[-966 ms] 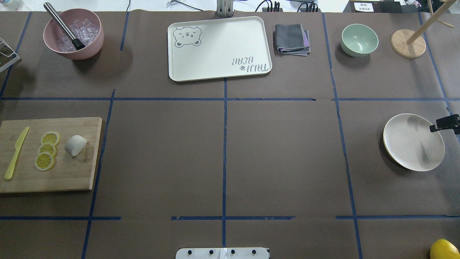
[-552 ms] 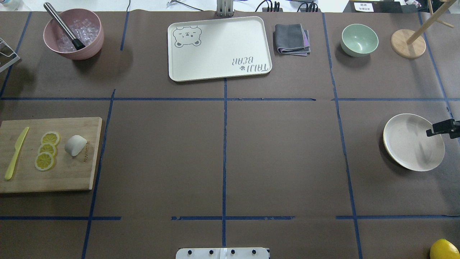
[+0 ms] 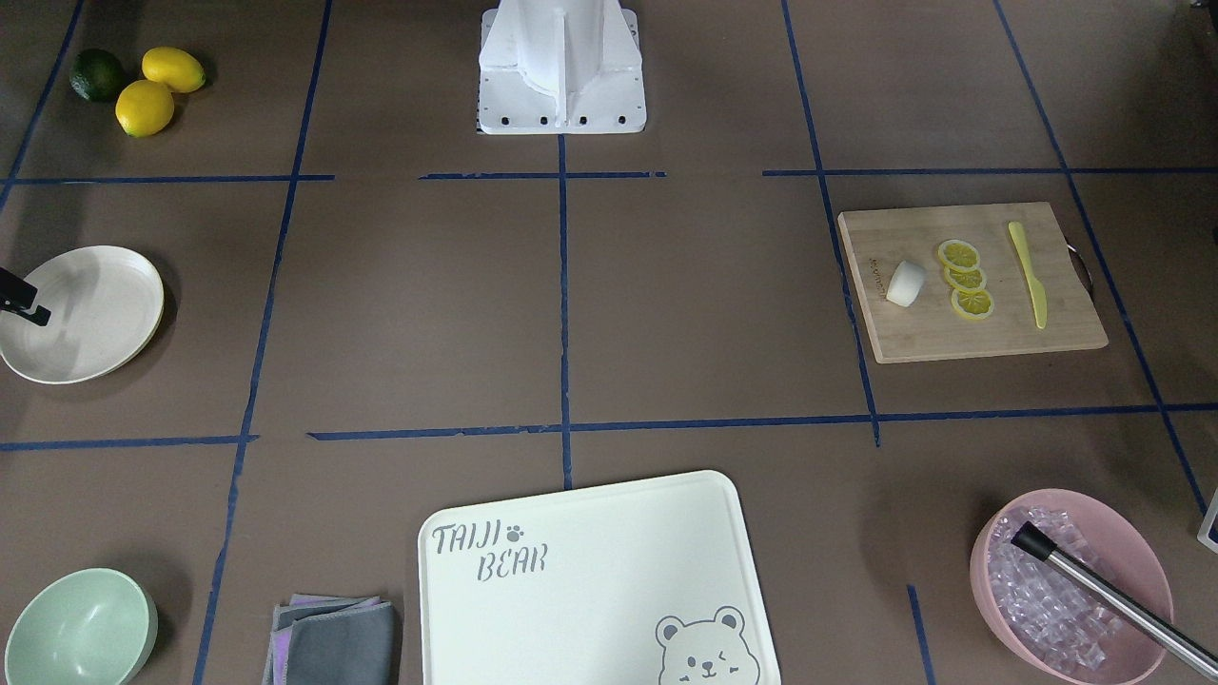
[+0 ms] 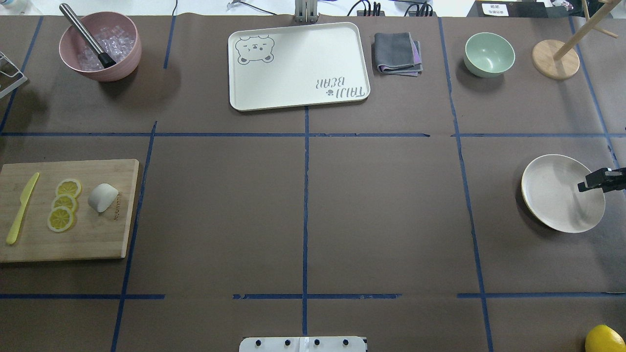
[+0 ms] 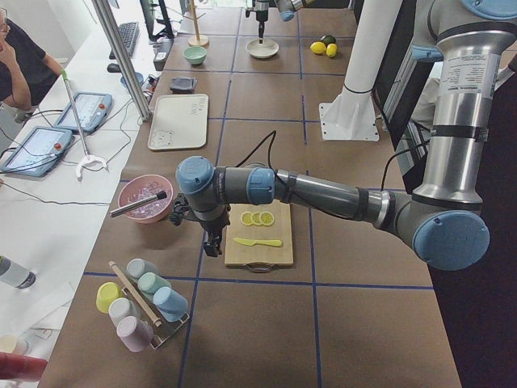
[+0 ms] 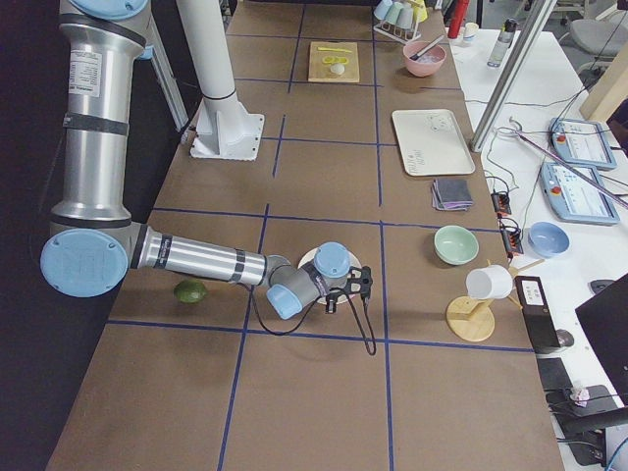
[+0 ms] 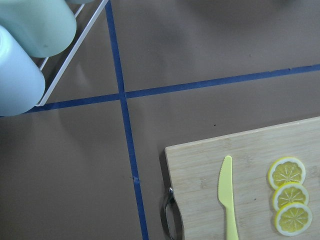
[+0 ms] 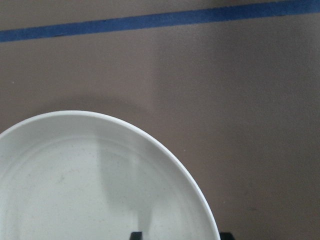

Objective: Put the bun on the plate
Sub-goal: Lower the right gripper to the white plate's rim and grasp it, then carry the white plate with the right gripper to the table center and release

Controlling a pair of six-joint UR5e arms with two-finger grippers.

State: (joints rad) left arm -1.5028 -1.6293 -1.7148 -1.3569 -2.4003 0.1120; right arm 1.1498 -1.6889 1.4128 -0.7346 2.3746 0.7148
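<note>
The bun (image 4: 102, 197) (image 3: 905, 283), a small white roll, lies on the wooden cutting board (image 4: 73, 239) at the left, beside the lemon slices (image 4: 63, 203). The cream plate (image 4: 552, 195) (image 3: 95, 314) (image 8: 75, 190) sits far off at the right. My right gripper (image 4: 587, 184) (image 3: 29, 309) (image 8: 180, 235) is down at the plate's outer rim, closing on it; in the right wrist view one fingertip is above the plate and the other is outside it. My left gripper (image 5: 212, 242) hangs beyond the board's handle end, away from the bun. It is open.
A yellow knife (image 4: 22, 208) lies on the board. Along the far side stand a pink bowl of ice (image 4: 100, 46), a bear-print tray (image 4: 298, 66), a folded cloth (image 4: 397, 53), a mint-green bowl (image 4: 489, 54) and a wooden stand (image 4: 555, 58). A cup rack (image 7: 30, 30) is near the left wrist.
My right gripper has slid toward the robot and a little inward along the plate's outer rim. The bun and plate have not moved.
</note>
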